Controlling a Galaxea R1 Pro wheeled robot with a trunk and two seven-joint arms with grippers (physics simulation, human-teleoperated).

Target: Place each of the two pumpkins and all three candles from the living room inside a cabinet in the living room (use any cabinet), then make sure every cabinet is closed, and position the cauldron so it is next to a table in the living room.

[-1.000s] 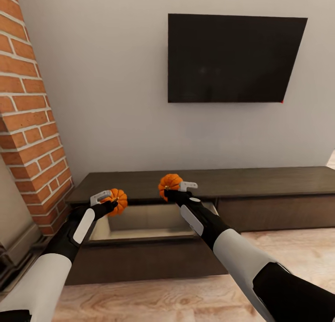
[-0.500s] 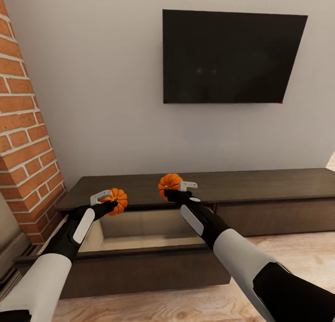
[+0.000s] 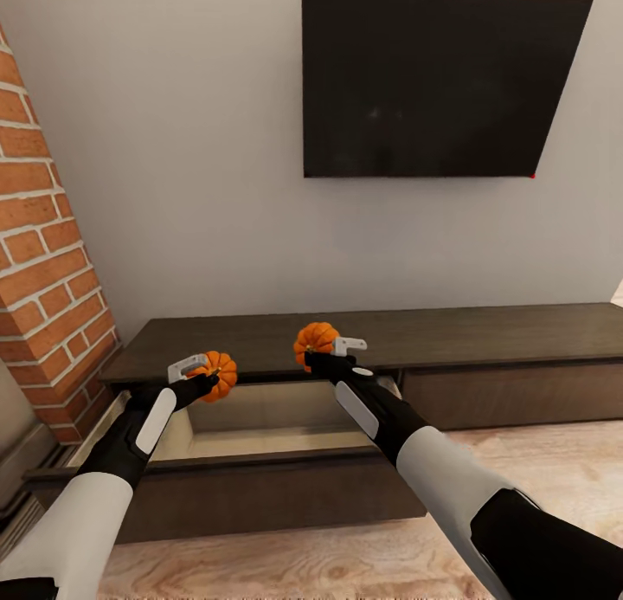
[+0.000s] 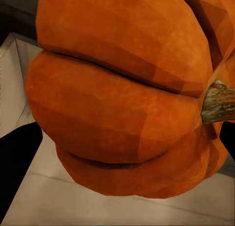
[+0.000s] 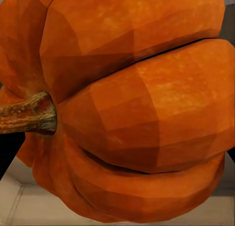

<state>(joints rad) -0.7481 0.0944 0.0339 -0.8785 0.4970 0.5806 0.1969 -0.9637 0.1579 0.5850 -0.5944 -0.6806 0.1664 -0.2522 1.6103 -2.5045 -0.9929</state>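
Two orange pumpkins hang over the open drawer of the long dark cabinet: the left pumpkin pinched in the left gripper, the right pumpkin gripped by the right gripper. A black TV hangs above, brick column leftward.

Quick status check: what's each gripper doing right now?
Left gripper: shut on left pumpkin.
Right gripper: shut on right pumpkin.

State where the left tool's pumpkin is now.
In the head view, the pumpkin sits in the left tool, above the open drawer.
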